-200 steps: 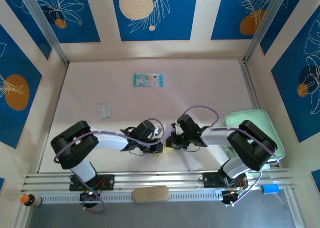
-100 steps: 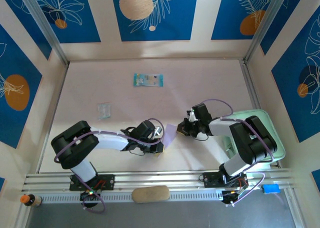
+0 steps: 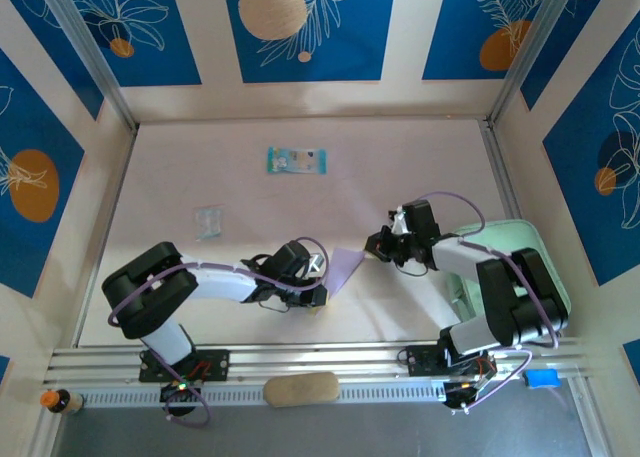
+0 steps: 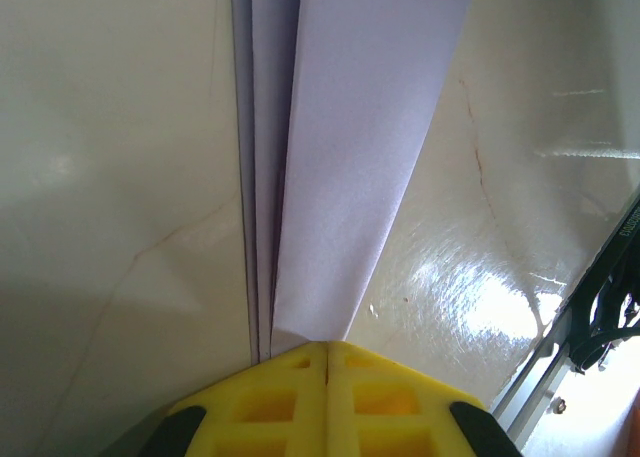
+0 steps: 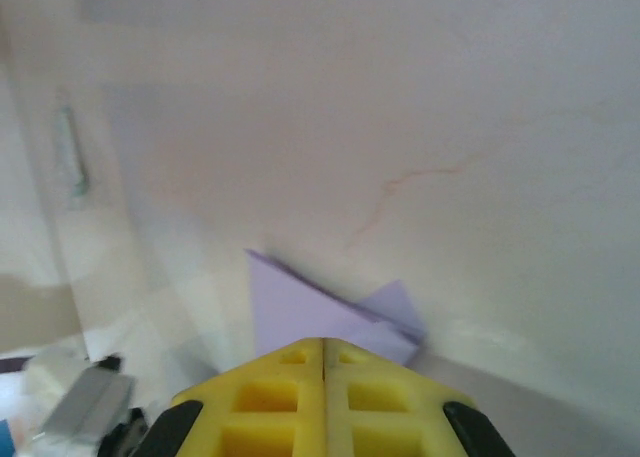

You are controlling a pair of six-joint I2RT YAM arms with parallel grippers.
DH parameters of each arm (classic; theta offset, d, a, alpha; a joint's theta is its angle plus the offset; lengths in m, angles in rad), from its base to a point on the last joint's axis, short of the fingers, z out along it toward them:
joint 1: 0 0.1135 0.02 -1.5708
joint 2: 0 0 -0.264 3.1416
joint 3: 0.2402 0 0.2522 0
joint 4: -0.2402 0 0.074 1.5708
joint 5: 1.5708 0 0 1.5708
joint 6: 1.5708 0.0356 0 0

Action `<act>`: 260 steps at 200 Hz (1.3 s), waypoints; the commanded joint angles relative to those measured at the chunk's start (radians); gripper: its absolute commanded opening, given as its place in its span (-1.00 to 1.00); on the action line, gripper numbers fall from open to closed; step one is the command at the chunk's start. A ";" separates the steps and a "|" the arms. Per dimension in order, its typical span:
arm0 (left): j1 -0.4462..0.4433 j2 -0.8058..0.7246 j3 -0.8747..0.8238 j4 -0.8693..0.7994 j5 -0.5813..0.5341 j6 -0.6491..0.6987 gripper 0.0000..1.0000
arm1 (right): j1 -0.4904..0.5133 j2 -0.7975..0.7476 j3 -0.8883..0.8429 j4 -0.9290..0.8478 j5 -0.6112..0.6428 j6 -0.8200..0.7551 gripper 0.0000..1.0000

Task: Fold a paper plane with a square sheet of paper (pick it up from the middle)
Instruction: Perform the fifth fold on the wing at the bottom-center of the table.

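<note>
- Since a second ago the right arm has drawn back from the tip-to-tip meeting with the left arm, toward the far right. Its right fingers [image 3: 375,245] [image 5: 390,397] are now just beside the wide end of the paper plane [image 3: 345,267]; I cannot tell whether they touch it.
- The left arm has kept its place, and the lilac paper now shows between the two arms.
- The paper plane [image 4: 350,157] is thin, matt, pale lilac paper, folded into long flat pleats with sharp straight creases. Several layers are stacked along its left side in the left wrist view.
- Its shape is a slim wedge, narrow at the gripped end and widening away from it.
- Its long axis runs diagonally from the left fingers [image 3: 316,297] toward the far right, with the wide end facing the right arm.
- The yellow, ribbed left fingers [image 4: 270,402] are pressed together on the narrow end of the plane.
- The right fingers are closed tip to tip with nothing between them, and the plane [image 5: 310,307] lies just ahead of them.
- The plane sits over the near middle of the glossy, pale worktop [image 3: 420,167].
</note>
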 commanded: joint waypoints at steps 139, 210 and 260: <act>-0.004 -0.103 0.108 -0.209 -0.021 0.032 -1.00 | 0.076 0.171 -0.031 0.015 -0.027 -0.005 -1.00; -0.003 0.071 0.250 -0.196 0.034 0.083 -0.97 | 0.078 0.166 -0.027 0.002 -0.025 -0.005 -1.00; -0.005 0.133 0.188 -0.198 -0.016 0.065 -0.97 | 0.077 0.164 -0.030 -0.010 -0.018 -0.012 -1.00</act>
